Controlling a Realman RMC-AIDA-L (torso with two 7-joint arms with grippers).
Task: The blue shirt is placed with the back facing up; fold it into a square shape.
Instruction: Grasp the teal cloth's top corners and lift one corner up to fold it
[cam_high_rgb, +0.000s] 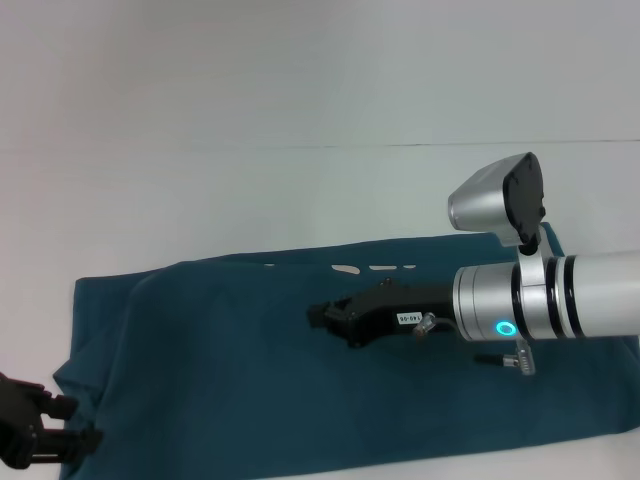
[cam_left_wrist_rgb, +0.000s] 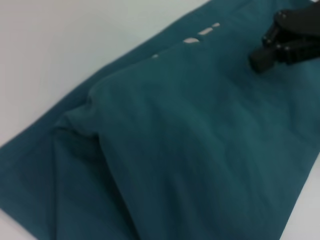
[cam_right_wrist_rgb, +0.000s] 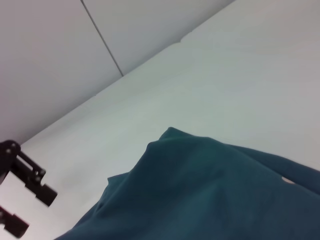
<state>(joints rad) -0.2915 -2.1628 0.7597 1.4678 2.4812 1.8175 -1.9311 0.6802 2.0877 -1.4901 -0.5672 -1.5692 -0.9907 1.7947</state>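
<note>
While blue shirt (cam_high_rgb: 250, 370) lies flat, right gripper (cam_high_rgb: 322, 318) above it, left gripper (cam_high_rgb: 70, 423) beside.

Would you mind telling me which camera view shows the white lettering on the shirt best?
The left wrist view: the white lettering peeks out along a fold of the blue shirt, near the right gripper. The head view shows the same marks, smaller, at the far edge. The right wrist view catches only a tiny white speck.
</note>
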